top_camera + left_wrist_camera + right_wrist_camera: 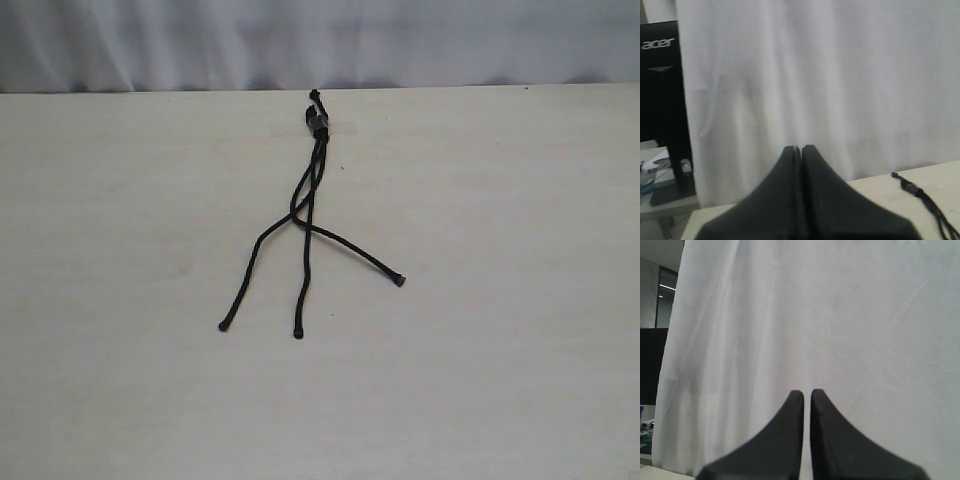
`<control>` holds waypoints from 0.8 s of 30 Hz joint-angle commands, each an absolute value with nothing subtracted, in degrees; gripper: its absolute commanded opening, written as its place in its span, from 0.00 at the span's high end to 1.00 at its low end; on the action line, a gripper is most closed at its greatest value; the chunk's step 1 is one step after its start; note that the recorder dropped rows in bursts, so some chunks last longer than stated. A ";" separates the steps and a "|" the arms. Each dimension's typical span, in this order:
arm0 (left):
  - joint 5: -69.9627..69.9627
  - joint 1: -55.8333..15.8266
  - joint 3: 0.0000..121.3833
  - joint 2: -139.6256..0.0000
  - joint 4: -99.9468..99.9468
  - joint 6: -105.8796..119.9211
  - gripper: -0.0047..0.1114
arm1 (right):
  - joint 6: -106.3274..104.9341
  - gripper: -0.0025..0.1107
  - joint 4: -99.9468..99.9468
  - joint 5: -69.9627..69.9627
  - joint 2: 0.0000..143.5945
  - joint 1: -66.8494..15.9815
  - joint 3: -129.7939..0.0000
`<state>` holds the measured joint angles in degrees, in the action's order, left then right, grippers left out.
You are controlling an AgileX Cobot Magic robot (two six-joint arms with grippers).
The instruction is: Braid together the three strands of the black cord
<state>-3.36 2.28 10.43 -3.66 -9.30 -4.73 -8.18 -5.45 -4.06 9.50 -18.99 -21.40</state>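
The black cord [310,190] lies on the table with its knotted end [317,122] at the far edge, under a strip of clear tape. Its three strands fan out toward the near side and cross once about midway [303,222]. The left strand [245,275], middle strand [304,285] and right strand [360,256] each end in a blunt tip. Neither gripper shows in the exterior view. My left gripper [801,148] is shut and empty, raised above the table, with the knotted end [911,188] off to one side. My right gripper [807,391] is shut with a sliver of gap, holding nothing.
The pale table [500,350] stretches wide on both sides of the cord. A white curtain [300,40] hangs behind its far edge. A black Acer monitor [660,100] and a cluttered desk stand beyond the curtain's side in the left wrist view.
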 commanded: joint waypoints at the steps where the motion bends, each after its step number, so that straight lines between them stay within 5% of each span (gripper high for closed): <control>1: -4.33 6.10 5.60 0.00 -9.86 -4.77 0.96 | -8.10 0.94 -5.51 -4.44 9.17 -18.74 -21.27; 24: -4.44 5.99 0.00 0.00 -6.15 -4.65 0.96 | -8.10 0.94 -5.51 -4.47 9.21 -18.74 -21.27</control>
